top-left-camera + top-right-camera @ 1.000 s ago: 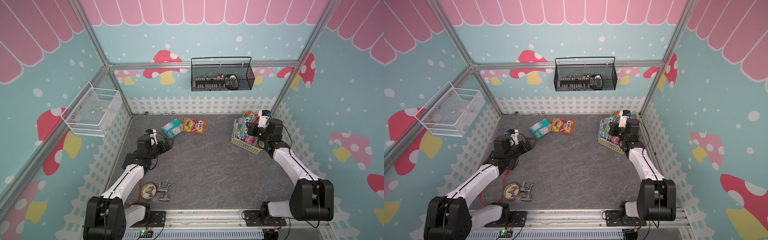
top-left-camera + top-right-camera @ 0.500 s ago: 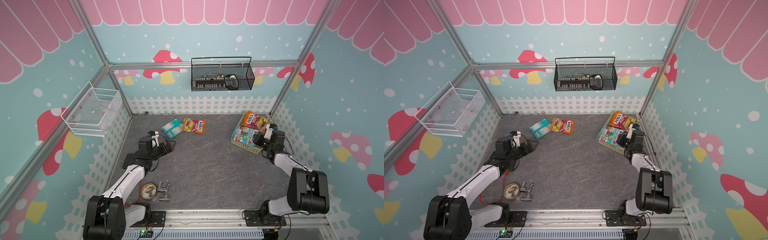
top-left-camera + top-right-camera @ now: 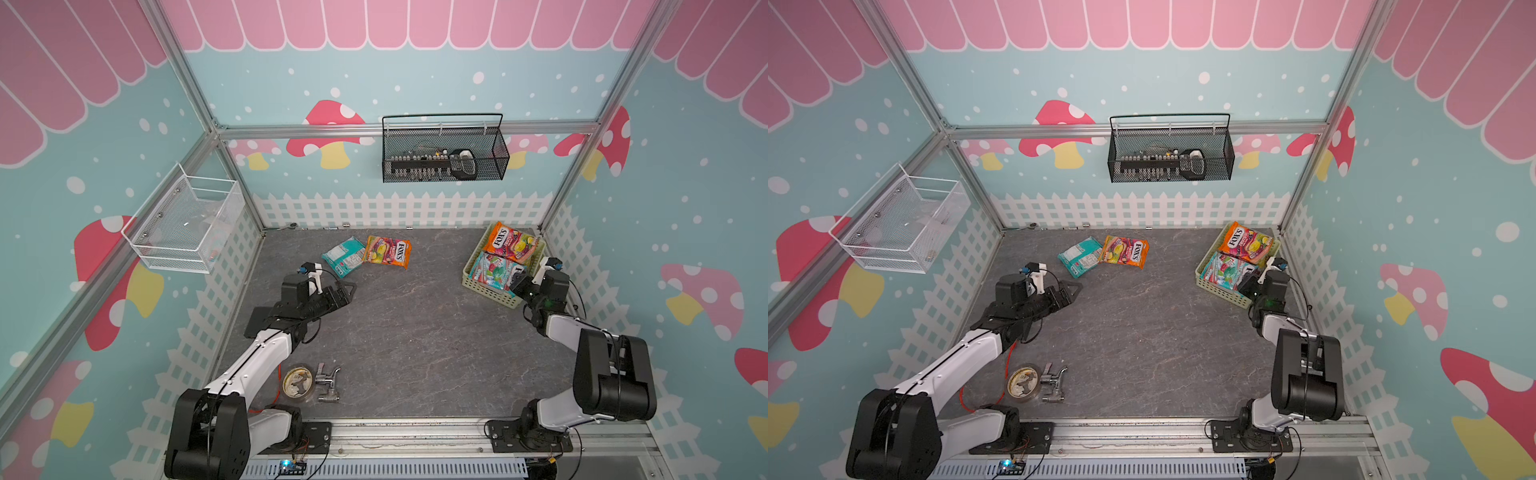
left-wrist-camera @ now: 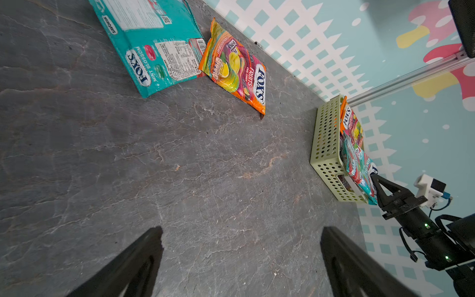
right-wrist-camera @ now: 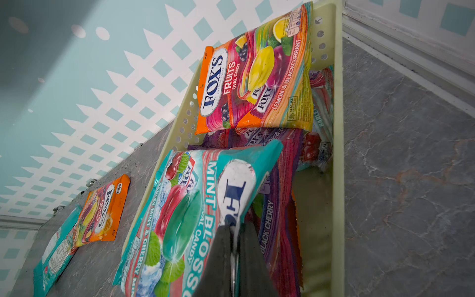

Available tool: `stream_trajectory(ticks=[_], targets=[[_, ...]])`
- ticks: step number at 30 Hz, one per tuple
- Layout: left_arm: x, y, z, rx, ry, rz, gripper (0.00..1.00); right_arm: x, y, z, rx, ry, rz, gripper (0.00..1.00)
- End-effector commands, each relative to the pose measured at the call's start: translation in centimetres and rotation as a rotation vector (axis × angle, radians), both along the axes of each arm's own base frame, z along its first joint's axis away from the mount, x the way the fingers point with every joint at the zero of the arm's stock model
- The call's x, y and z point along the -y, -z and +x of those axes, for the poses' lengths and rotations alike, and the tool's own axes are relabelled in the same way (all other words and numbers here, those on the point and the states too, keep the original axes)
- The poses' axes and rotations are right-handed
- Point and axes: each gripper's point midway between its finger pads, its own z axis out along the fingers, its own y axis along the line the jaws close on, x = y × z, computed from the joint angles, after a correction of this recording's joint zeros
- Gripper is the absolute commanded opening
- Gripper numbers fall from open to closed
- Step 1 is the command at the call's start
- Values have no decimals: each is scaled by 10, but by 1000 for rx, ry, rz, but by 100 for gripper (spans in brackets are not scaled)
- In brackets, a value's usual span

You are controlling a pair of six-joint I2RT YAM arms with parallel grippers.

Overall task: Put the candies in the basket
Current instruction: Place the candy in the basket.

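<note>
Two candies lie loose on the grey floor at the back: a teal bag (image 3: 344, 262) (image 4: 154, 51), label side up, and an orange bag (image 3: 387, 251) (image 4: 236, 72) touching it. The pale yellow-green basket (image 3: 490, 293) (image 5: 338, 154) stands at the right wall and holds an orange bag (image 3: 509, 243) (image 5: 254, 82), a teal mint bag (image 3: 494, 272) (image 5: 185, 213) and purple bags (image 5: 277, 205) underneath. My right gripper (image 3: 519, 286) (image 5: 235, 228) is at the basket's near corner, shut on the teal mint bag's edge. My left gripper (image 3: 347, 291) (image 4: 241, 231) is open and empty, well above the floor, short of the loose bags.
A black wire basket (image 3: 444, 153) hangs on the back wall and a white wire basket (image 3: 187, 224) on the left wall. A round tin (image 3: 297, 382) and a metal tap (image 3: 326, 380) lie near the front edge. White fence panels close in the floor.
The right arm has come down from over the basket to its near corner, uncovering the orange bag inside. The left gripper has edged right, still open.
</note>
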Motion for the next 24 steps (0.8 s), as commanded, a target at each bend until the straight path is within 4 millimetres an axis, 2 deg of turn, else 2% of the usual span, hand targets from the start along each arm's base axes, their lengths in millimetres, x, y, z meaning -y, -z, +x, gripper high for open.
stream_trajectory(ticks=[1,5,11,12,14,16,20,22,24], targets=[[2,5,-1,-5,12,24,99,13,-9,12,62,49,-8,0],[4,5,-3,-7,21,33,99,15,-4,20,49,55,-4,0],[2,5,-1,-10,2,42,99,14,3,20,29,32,-32,0],[1,5,0,-15,-10,46,99,14,2,19,28,30,-41,7],[-3,6,3,-21,-33,54,99,16,-2,18,18,37,-61,28],[-9,5,10,-26,-78,73,99,17,-12,16,15,39,-77,42],[-27,2,36,-17,-189,135,97,8,-29,9,-6,17,-90,53],[-33,2,56,-6,-235,165,88,-3,-35,6,-23,-11,-116,63],[-38,3,75,-5,-276,175,81,-17,-40,3,-27,-42,-140,69]])
